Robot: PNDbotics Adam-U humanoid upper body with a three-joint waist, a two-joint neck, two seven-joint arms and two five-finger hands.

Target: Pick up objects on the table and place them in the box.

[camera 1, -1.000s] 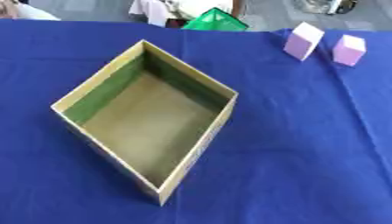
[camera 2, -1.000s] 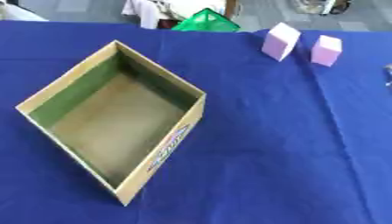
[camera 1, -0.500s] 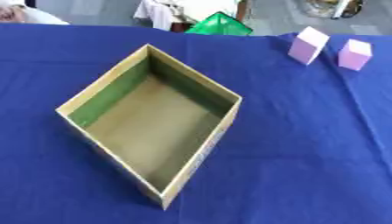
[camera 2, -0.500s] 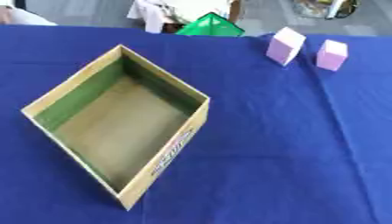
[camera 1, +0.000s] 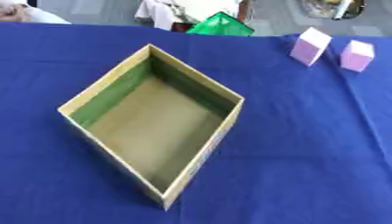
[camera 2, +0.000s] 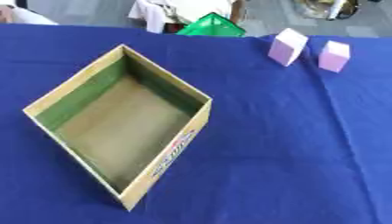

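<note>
Neither of the robot's hands shows in either eye view, so whether they are released, clenched or grasping anything cannot be told.

On the left half of the blue cloth-covered table (camera 1: pixel 306 166) sits an open tan cardboard box (camera 1: pixel 201 154), turned so one corner points toward the camera. Its inner walls look green on the far sides, its floor is plain brown, and nothing lies inside it. The outer wall facing right carries a small printed label, clearest in the right eye view.

Beyond the far table edge, off the table, a green open-topped bin shows in part. To the right, near the far edge and well apart from the box, two pale purple blocks stand close beside each other: the taller purple block (camera 1: pixel 309 46), tilted, and the smaller purple block (camera 1: pixel 356 55) just right of it.
</note>
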